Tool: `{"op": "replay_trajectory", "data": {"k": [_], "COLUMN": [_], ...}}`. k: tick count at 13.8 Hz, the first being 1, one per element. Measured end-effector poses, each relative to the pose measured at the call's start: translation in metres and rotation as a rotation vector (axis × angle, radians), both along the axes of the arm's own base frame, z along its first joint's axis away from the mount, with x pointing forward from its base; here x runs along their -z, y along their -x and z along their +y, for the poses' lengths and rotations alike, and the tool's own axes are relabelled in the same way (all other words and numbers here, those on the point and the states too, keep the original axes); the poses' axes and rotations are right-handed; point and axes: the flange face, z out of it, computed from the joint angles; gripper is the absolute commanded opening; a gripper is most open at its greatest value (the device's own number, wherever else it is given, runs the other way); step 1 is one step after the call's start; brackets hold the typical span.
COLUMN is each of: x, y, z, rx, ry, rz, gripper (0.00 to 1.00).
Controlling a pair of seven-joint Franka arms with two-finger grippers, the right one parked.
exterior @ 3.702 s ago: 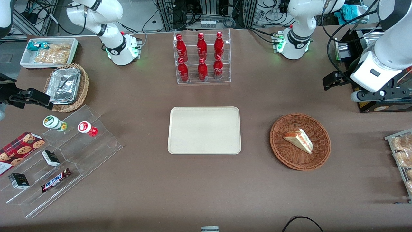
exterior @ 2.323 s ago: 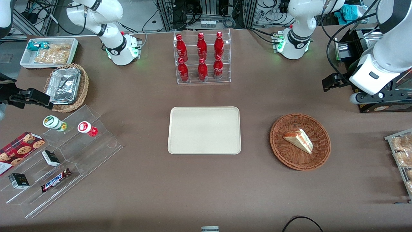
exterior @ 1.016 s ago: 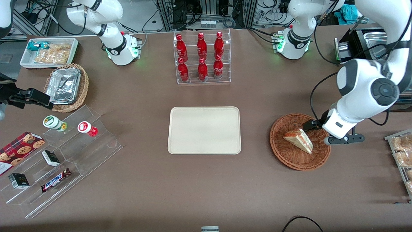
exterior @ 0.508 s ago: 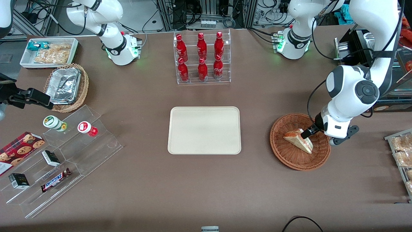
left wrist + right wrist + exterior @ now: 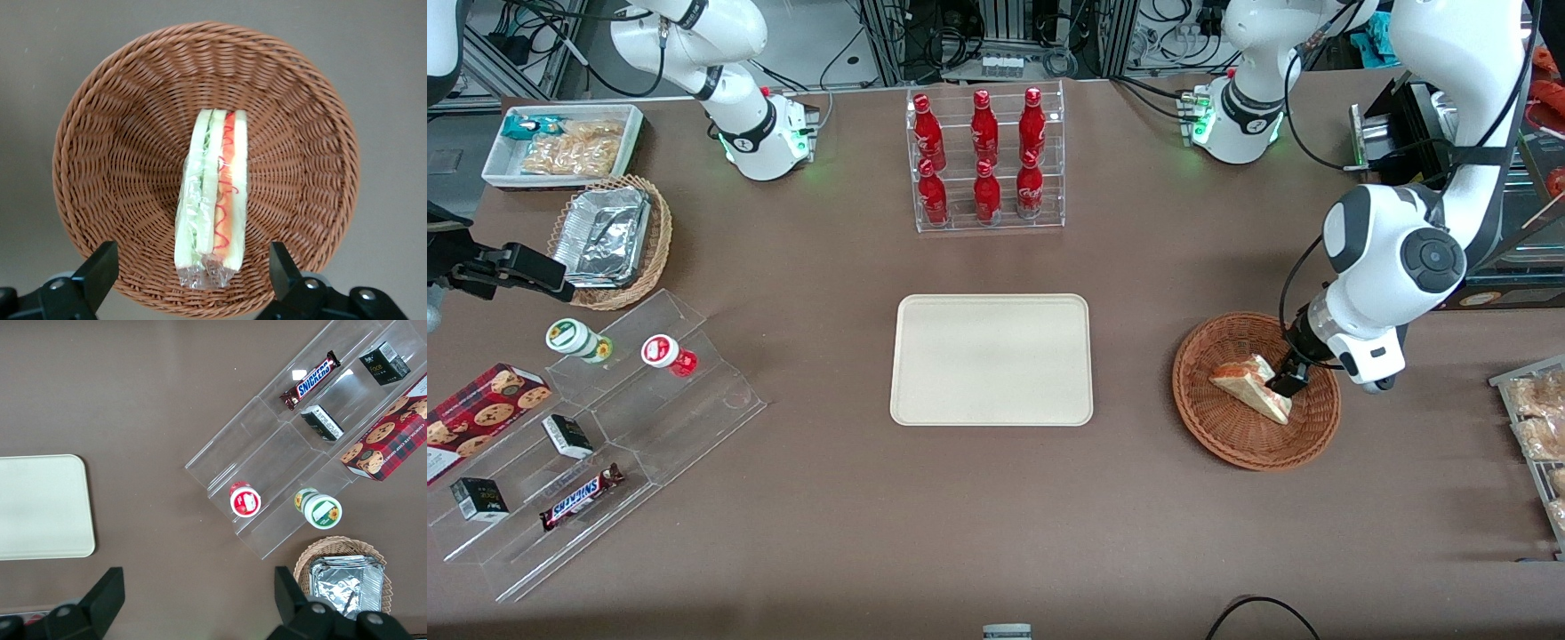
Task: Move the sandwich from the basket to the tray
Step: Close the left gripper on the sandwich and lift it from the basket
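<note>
The sandwich (image 5: 1249, 388), a plastic-wrapped triangular wedge with orange-red and green filling, lies in the reddish-brown wicker basket (image 5: 1227, 444). In the left wrist view the sandwich (image 5: 213, 193) stands on edge in the middle of the basket (image 5: 120, 167). My left gripper (image 5: 1283, 384) hovers low over the basket at the wide end of the sandwich. It is open (image 5: 192, 273), with one black finger on each side of the wedge and neither touching it. The beige tray (image 5: 991, 360) lies flat and bare at mid-table, toward the parked arm from the basket.
An acrylic rack of red bottles (image 5: 985, 160) stands farther from the front camera than the tray. Toward the parked arm's end are a tan basket with foil containers (image 5: 614, 236), a white snack bin (image 5: 560, 142) and a stepped acrylic stand (image 5: 596, 444). A pastry rack (image 5: 1538, 427) is at the working arm's end.
My left arm has swung in from the table's end and come down over the basket, the gripper turning to straddle the sandwich. The sandwich, basket and tray have not moved.
</note>
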Motion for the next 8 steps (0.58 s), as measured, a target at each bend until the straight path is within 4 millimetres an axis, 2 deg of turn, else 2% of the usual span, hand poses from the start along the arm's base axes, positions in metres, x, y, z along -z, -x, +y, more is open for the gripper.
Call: {"op": "replay_trajectory", "data": {"k": [5,8], "x": [0.024,0.038], "y": [-0.001,-0.003], "z": [-0.002,-0.013], "rx": [-0.022,-0.011], "ry": [0.014,0.025], "rz": [0.04,0.06], "gripper": [1.0,1.0]}}
